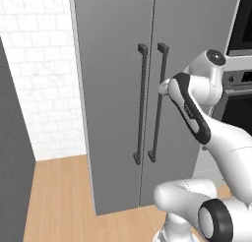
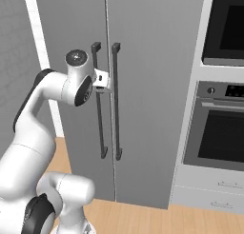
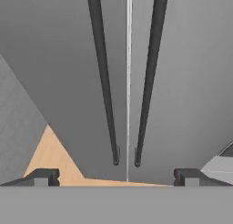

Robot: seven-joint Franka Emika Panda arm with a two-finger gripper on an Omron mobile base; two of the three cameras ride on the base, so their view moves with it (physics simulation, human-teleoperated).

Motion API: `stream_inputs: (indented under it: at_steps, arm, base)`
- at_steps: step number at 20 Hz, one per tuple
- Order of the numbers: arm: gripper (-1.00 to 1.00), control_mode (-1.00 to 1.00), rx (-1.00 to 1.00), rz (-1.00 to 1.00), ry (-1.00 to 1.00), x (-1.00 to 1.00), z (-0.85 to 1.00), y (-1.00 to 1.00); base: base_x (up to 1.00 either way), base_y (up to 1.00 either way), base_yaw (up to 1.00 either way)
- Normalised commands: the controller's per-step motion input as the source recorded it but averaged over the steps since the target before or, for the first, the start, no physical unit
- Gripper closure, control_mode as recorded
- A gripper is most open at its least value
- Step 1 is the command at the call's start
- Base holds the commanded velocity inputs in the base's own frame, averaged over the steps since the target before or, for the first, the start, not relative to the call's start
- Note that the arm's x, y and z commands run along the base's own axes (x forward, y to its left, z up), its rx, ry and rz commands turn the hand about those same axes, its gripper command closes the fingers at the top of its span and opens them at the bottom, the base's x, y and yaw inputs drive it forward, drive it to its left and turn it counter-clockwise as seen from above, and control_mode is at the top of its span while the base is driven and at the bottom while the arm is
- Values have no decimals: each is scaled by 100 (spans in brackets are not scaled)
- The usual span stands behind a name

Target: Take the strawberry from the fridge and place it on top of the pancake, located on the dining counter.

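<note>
The fridge [image 1: 118,113], a tall matte grey unit, stood with both doors closed, the seam between them running vertically between two long dark bar handles: the left handle [image 1: 140,104] and the right handle [image 1: 157,102]. In the hand view the same two handles [image 3: 103,77] converged downward on either side of the door seam, with the wood floor [image 3: 50,157] visible beyond the fridge's lower edge. The gripper [image 3: 116,176] was spread wide, its two dark fingertips [image 3: 43,176] set well apart and holding nothing, one to each side of the handle pair. In the right base view the hand [image 2: 102,82] was just beside the upper part of the handles; whether it touched them could not be told. To the right of the fridge stood a built-in oven [image 2: 221,128] with a drawer below; to its left, a white tiled wall [image 1: 39,78] rose above the wood floor [image 1: 59,196].
</note>
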Motion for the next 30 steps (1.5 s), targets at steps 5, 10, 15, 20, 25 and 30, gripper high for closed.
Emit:
stream_inputs:
  at_steps: [5, 10, 15, 20, 25, 30]
  arm:
    - [-100, -100, 3, -19, -1, 44, 9, -32]
    - [-100, -100, 1, -18, 0, 55, 0, -34]
    - [-100, -100, 0, -1, -7, 36, -10, -2]
    - [-100, -100, 0, 0, -7, 32, -11, 0]
    - [-100, -100, 0, 0, -2, 42, -7, 0]
    - [-100, -100, 0, 0, 0, 40, -3, 0]
  base:
    - [0, 0, 0]
    - [0, 0, 0]
    - [0, 0, 0]
    - [0, 0, 0]
    - [0, 0, 0]
    - [0, 0, 0]
